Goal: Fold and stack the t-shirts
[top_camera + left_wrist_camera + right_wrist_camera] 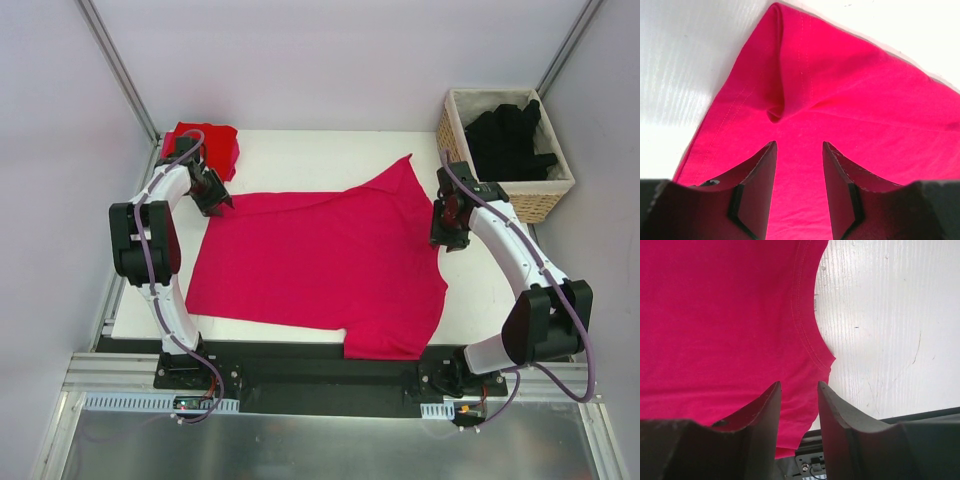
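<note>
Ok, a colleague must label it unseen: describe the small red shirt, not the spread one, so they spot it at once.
Start at the white table and go to its far left corner. There the red t-shirt lies in a compact bundle. It is brighter red than the magenta-pink t-shirt spread flat mid-table, and the black t-shirts sit in the wicker basket.

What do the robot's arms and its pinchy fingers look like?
The left arm and right arm are each made of smooth, curved white tubes joined by chunky black joints. A thin purple cable loops along each one. The left gripper and right gripper each have two dark, wedge-shaped fingers that taper towards the tip.
</note>
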Robot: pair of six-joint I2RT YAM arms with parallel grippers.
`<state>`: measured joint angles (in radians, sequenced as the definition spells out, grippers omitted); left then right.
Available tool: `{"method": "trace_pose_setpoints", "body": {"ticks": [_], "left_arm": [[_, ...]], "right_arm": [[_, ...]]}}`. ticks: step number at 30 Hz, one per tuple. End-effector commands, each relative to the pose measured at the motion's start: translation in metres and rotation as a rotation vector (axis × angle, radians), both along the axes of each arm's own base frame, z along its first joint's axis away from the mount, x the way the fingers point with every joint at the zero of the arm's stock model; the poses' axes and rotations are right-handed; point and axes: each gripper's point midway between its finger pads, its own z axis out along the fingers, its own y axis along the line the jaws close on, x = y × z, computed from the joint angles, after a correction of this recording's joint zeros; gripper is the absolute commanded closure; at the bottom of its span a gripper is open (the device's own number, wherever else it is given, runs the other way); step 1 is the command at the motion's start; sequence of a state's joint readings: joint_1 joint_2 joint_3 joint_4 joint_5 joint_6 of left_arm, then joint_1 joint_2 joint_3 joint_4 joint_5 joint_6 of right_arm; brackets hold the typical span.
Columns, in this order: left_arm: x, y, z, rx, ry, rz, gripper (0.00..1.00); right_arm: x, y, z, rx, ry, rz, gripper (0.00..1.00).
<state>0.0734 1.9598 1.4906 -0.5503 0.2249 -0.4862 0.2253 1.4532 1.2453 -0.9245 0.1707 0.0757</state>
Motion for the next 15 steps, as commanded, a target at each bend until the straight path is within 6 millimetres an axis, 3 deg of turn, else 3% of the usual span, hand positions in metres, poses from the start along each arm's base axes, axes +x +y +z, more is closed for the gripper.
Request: {"method": "trace_pose_setpoints", "body": {"ticks": [1, 15], "left_arm": [[0.006, 0.010, 0.002, 0.036, -0.022, 0.025, 0.59], [0.016, 0.029, -0.014, 0.075, -0.011, 0.023, 0.60]], "right_arm": [[-0.004, -0.002, 0.010, 0.013, -0.013, 0.024, 0.62], [-0.014, -0.014, 0.012, -0.010, 0.005, 0.004, 0.62]]}}
